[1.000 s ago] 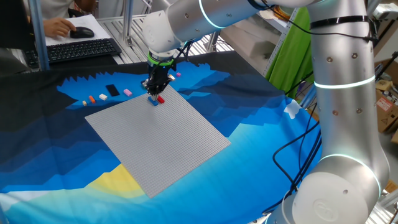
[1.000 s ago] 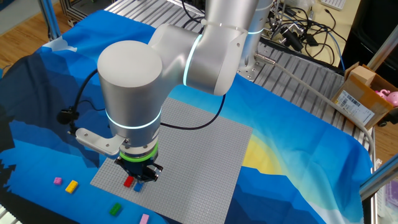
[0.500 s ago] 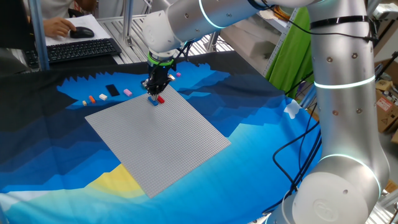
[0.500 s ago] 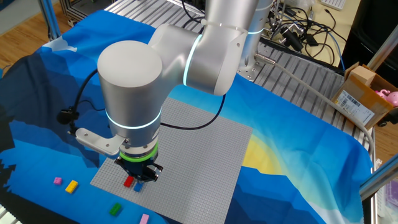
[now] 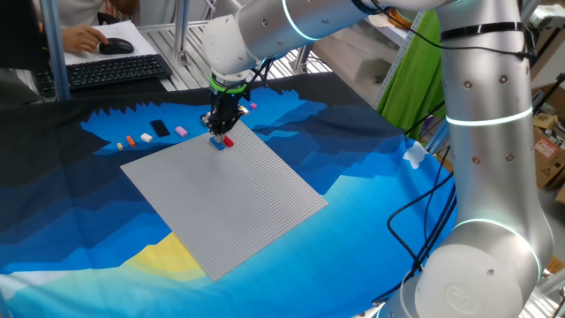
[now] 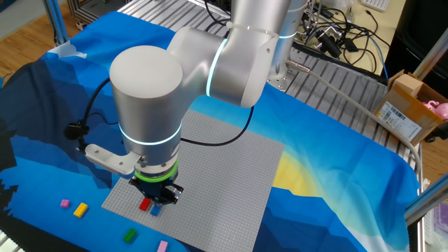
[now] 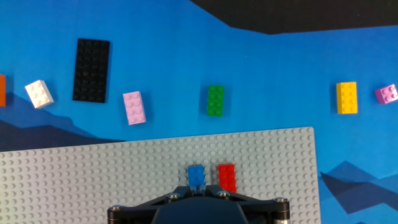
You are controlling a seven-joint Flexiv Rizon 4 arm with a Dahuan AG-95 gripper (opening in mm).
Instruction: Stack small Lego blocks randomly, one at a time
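My gripper [image 5: 218, 133] stands low over the far corner of the grey baseplate [image 5: 225, 199]. In the hand view its fingers close on a blue brick [image 7: 196, 175] that sits on the baseplate [image 7: 87, 177], right beside a red brick [image 7: 226, 177]. The other fixed view shows the gripper [image 6: 160, 202] with the red brick [image 6: 145, 204] next to it. Loose on the cloth beyond the plate lie a green brick [image 7: 215, 100], a pink brick [image 7: 134, 107], a yellow brick [image 7: 347, 98], a white brick [image 7: 38, 93] and a purple-pink brick [image 7: 387, 94].
A flat black plate [image 7: 91, 61] lies on the cloth near the white brick. An orange brick [image 7: 1, 90] shows at the left edge. A keyboard [image 5: 110, 71] and a person's hand are behind the table. A cardboard box [image 6: 409, 105] stands to the right.
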